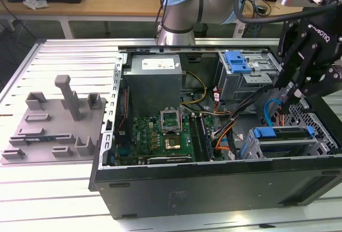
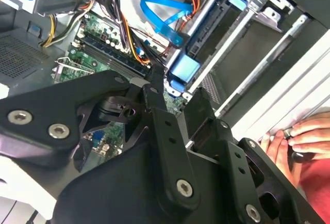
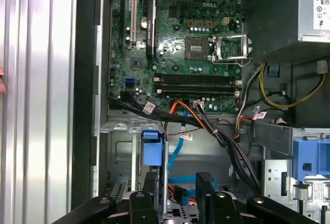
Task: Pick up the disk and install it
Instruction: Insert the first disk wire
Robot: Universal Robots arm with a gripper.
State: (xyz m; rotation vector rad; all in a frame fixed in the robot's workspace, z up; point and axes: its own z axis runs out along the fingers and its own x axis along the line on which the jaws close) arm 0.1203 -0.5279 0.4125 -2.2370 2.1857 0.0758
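Note:
The disk [image 1: 283, 133] stands on edge in the drive bay at the near corner of the open computer case, on the exterior view's right. Its blue carrier frame faces up. In the second wrist view the disk [image 2: 184, 69] runs as a long grey and blue strip just past the fingertips. My gripper [image 1: 289, 97] hangs a little above that bay and is open, with nothing between its black fingers [image 3: 204, 185]. Both wrist views show the open gripper [image 2: 175, 102] over the case's inside.
A grey power-supply box [image 1: 155, 79], the green motherboard [image 1: 165, 136] and cable bundles [image 1: 230, 120] fill the case. A blue latch piece [image 1: 238, 61] tops the far drive cage. A grey fixture plate [image 1: 53, 125] lies on the exterior view's left. A person's hand [image 2: 301, 136] rests beside the case.

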